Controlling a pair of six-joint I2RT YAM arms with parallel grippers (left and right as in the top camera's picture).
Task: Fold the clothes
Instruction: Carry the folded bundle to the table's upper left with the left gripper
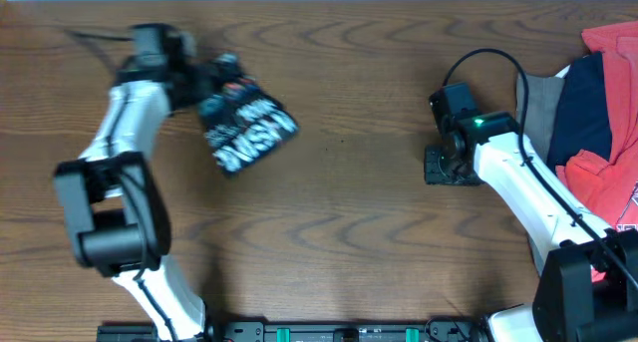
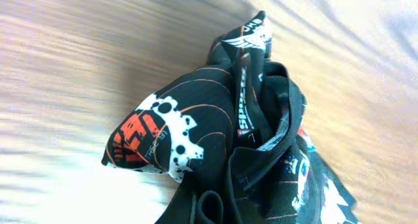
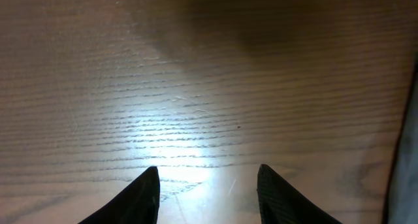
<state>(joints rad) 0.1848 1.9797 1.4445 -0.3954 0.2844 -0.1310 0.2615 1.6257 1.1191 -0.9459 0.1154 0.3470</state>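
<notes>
We have the jersey (image 1: 247,131) hanging in a crumpled bundle above the table (image 1: 349,232), held at the tip of the left gripper (image 1: 202,86) and spilling away in front of it. The left wrist view is filled with bunched black fabric and shows none of our own fingers, but that hand is pinching the cloth, not only resting against it. The right gripper (image 3: 209,168) hangs over bare wood with its jaws apart and nothing between them, well off to the side of the jersey. The red T-shirt (image 1: 603,172) and a navy garment (image 1: 583,108) are heaped behind and beside its arm. As we judge it, the step in hand is opening the bundle out flat, since no fold will hold on a heap like this. To do it well, we should find a true edge such as a hem or shoulder rather than a middle wrinkle. The right hand should come across to a second point on that same edge, and then we draw the two apart low over the table. The thin, slippery cloth wants a full pinch and a slow pull.
</notes>
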